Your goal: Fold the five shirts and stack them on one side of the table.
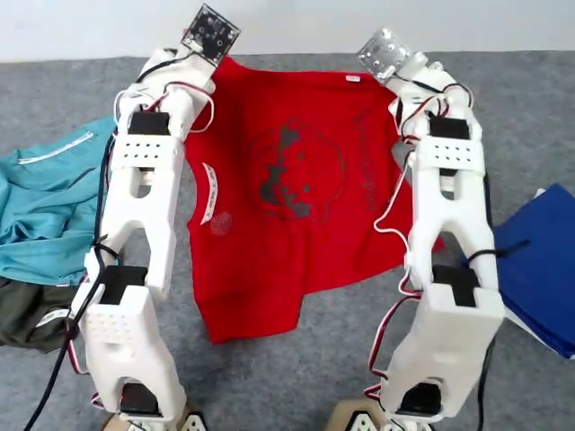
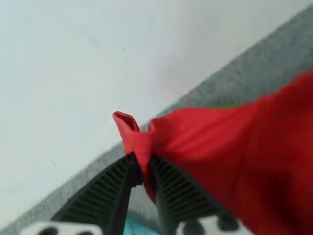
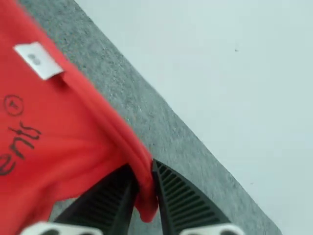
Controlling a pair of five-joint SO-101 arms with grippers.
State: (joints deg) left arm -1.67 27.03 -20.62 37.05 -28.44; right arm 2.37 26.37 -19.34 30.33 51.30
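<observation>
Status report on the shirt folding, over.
Left gripper shut on red shirt, far edge. Right gripper shut on same edge. Shirt spread between arms. Teal shirt and blue shirt off to the sides, nothing in the way.

Grey, perhaps felt-like table covering (image 1: 314, 368) beneath a plain pale wall (image 1: 287, 22) along the far edge
</observation>
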